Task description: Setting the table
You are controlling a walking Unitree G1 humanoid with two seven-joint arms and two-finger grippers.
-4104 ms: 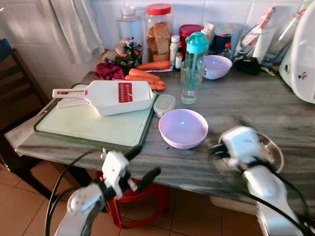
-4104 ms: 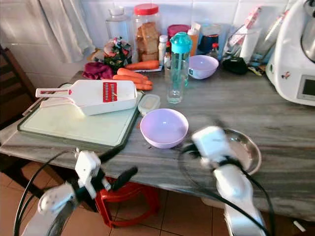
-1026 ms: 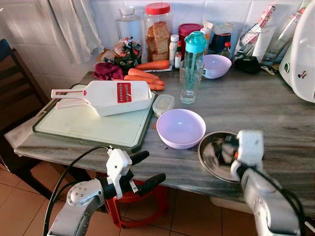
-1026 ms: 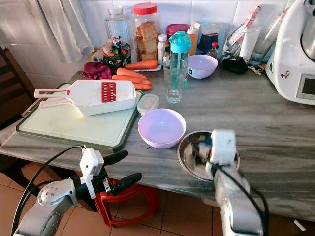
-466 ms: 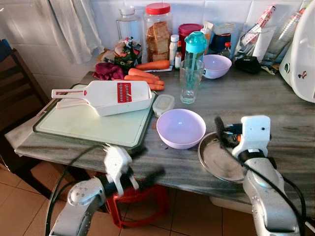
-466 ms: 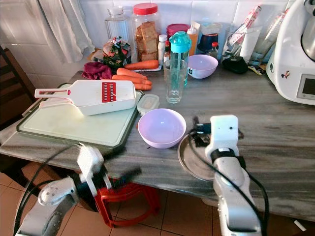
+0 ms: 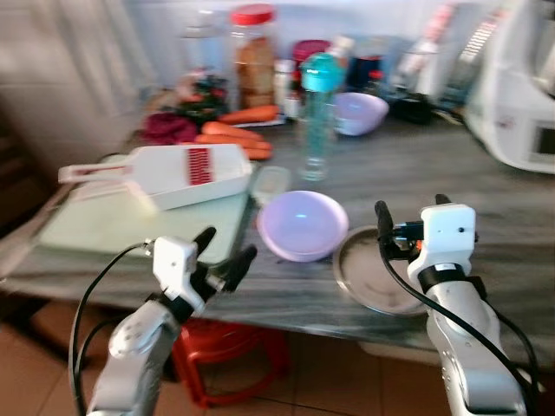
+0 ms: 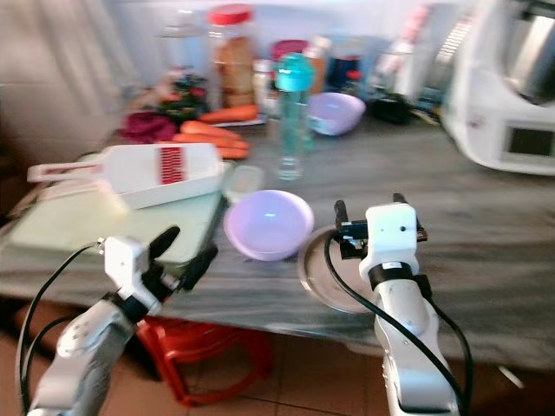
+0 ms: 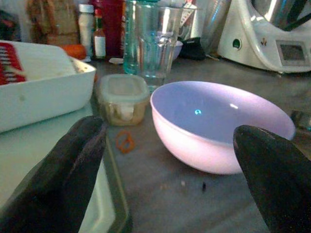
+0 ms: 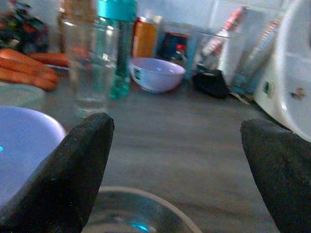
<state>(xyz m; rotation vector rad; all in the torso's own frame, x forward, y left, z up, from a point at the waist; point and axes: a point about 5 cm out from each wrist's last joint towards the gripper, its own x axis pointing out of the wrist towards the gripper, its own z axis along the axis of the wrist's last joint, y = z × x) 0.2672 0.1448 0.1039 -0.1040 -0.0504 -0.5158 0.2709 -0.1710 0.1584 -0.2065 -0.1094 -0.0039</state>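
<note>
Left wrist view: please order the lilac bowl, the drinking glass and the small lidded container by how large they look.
1. lilac bowl, largest, though nearest the camera.
2. drinking glass.
3. small lidded container; close to the glass in apparent size, so this order is unsure.

Glossy plastic bowl [image 9: 221, 127], shiny metal plate [image 7: 373, 279], clear glass [image 9: 156, 41].

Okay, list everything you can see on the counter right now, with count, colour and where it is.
Bowls: two, lilac; one near the front edge, one at the back.
Metal plate: one, silver, right of the near bowl.
Slicer: one, white and red, on the pale green cutting board.
Carrots: several, orange, behind the slicer.
Glass: one, clear, centre.
Bottle: one, teal lid, behind the glass.
Appliance: one, white, far right.
Left end effector: open, before the front edge.
Right end effector: open, over the plate.
</note>
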